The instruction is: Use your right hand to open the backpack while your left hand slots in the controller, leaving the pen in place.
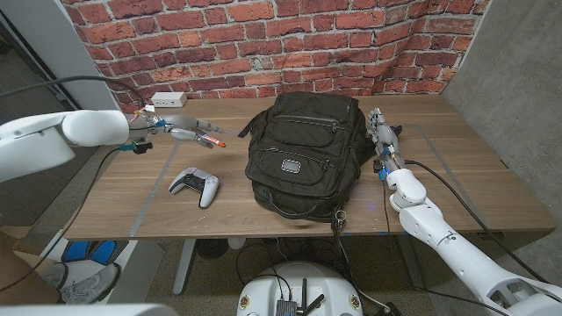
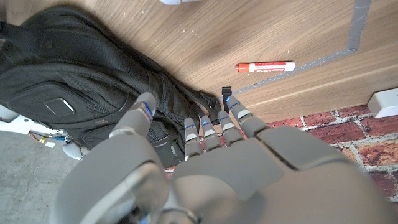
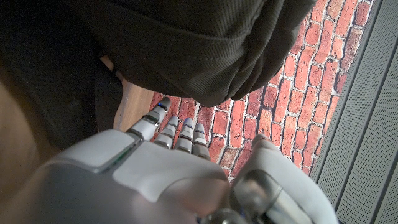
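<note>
The black backpack [image 1: 303, 154] lies in the middle of the table, its zippers closed as far as I can see. A white controller [image 1: 195, 185] sits on the wood to its left, nearer the front edge. The red-and-white pen [image 1: 213, 139] lies farther back, between the controller and the backpack. My left hand [image 1: 176, 125] hovers just left of the pen with its fingers stretched out and holds nothing. In the left wrist view the pen [image 2: 264, 66] lies clear of the fingertips [image 2: 231, 107]. My right hand [image 1: 384, 140] stands beside the backpack's right side, fingers extended, empty.
A white box [image 1: 167, 99] stands at the table's back left by the brick wall. Grey tape lines [image 1: 154, 197] cross the table on the left and right. In the right wrist view the backpack [image 3: 186, 43] is close before my right hand [image 3: 168, 168].
</note>
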Robot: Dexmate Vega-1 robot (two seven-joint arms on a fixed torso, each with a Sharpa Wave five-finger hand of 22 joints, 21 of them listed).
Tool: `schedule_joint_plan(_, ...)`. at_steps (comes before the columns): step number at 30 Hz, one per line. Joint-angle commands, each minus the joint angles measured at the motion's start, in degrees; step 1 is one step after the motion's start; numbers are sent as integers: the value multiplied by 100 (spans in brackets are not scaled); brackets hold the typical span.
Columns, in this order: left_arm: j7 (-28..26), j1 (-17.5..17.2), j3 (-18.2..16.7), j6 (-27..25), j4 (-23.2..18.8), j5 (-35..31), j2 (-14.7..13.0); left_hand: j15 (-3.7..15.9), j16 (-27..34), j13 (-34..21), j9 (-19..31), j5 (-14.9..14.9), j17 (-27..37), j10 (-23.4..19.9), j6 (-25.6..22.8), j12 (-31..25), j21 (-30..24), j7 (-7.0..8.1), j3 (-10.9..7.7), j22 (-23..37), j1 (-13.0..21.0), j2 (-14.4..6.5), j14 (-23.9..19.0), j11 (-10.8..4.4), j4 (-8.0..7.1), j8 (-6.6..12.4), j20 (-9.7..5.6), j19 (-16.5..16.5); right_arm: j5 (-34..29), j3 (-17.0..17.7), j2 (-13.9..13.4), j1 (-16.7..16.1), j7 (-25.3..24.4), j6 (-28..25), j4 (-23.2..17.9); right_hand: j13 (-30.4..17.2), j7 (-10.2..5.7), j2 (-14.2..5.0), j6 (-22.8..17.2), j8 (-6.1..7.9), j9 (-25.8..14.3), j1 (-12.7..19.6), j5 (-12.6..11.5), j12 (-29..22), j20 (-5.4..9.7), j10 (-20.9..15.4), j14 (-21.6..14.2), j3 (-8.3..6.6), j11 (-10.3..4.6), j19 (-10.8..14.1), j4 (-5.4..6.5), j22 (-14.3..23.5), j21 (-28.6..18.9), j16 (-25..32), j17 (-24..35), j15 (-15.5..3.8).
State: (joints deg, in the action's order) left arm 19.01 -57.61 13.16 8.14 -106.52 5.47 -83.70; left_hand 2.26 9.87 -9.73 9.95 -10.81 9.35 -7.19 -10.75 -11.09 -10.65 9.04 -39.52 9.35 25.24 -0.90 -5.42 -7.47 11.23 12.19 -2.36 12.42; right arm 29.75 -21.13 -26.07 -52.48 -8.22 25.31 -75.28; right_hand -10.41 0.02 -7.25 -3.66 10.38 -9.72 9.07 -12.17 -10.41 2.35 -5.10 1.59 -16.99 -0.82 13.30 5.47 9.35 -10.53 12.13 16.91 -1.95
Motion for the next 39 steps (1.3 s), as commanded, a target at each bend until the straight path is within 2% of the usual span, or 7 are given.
schedule_joint_plan(1, 289, 179, 55, -103, -251, -511, -208, 763, 18, -21, 13, -35, 7, -21, -45, 17, 17, 96, -17, 1, 194, 133, -62, -90, 25, 26, -859, 60, -10, 19, -28, -6, -35, -30, -26, -10, -38, -174, -16, 19, -25, 30, -2, -46, 71, -27, -20, -44, -42, 44, -6, 18, -23, 41, 7, -6)
schedule_joint_plan(5, 421, 265, 87, -164, -347, -679, -243, 785, 17, -22, 14, -40, 8, -34, -45, 21, 22, 127, -9, 0, 293, 222, -70, -117, 23, 25, -869, 63, -30, 22, -37, -12, -52, -23, -32, -10, -35, -175, -16, 19, -25, 32, 0, -45, 69, -24, -16, -48, -42, 45, -12, 19, -23, 41, 7, -7)
schedule_joint_plan(9, 658, 386, 143, -349, -499, -929, -300, 788, 3, -23, 16, -42, 10, -18, 29, 40, 43, 84, 10, 0, 452, 364, -38, -136, 15, -4, -859, 15, -33, 15, -17, 5, -40, 6, 8, -10, -37, -175, -7, 16, -25, 34, 2, -44, 70, -22, -13, -52, -44, 44, -19, 19, -23, 43, 8, -8)
schedule_joint_plan(21, 1047, 419, 193, -481, -860, -1528, -528, 768, -12, -25, 18, 6, 13, 126, 253, 83, 60, 61, 108, 2, 806, 700, 87, -144, -15, -65, -839, -126, -84, -8, 9, 47, -51, 45, 65, -10, -44, -178, -7, 18, -25, 41, 9, -43, 66, -18, -10, -66, -42, 42, -42, 19, -21, 50, 9, 3)
schedule_joint_plan(24, 1374, 567, 301, -574, -1001, -1908, -453, 634, -32, -27, 20, 29, 16, 313, 419, 114, 67, 48, 177, 6, 966, 825, 258, -84, -39, -96, -767, -246, -88, -13, 6, 47, -53, 31, 68, -11, -41, -175, -6, 18, -26, 39, 12, -44, 66, -19, -11, -67, -42, 44, -46, 19, -21, 53, 10, -2)
schedule_joint_plan(35, 1566, 585, 351, -551, -1151, -2282, -470, 636, -32, -27, 21, 64, 19, 579, 718, 117, 94, 49, 324, 9, 1142, 955, 497, -63, -71, -122, -615, -551, -156, 7, -25, -69, -196, 23, -63, -11, -26, -173, -20, 24, -26, 36, 20, -50, 64, -34, -9, -76, -36, 42, -64, 19, -20, 61, 12, 0)
schedule_joint_plan(39, 1610, 543, 359, -592, -1214, -2378, -509, 605, -21, -26, 20, 84, 20, 752, 970, 113, 81, 11, 429, 10, 1223, 997, 645, -79, -87, -144, -488, -745, -166, 15, -35, -105, -225, 18, -102, -11, -32, -173, -21, 24, -26, 36, 23, -48, 69, -28, -6, -79, -39, 43, -69, 19, -20, 62, 13, 1)
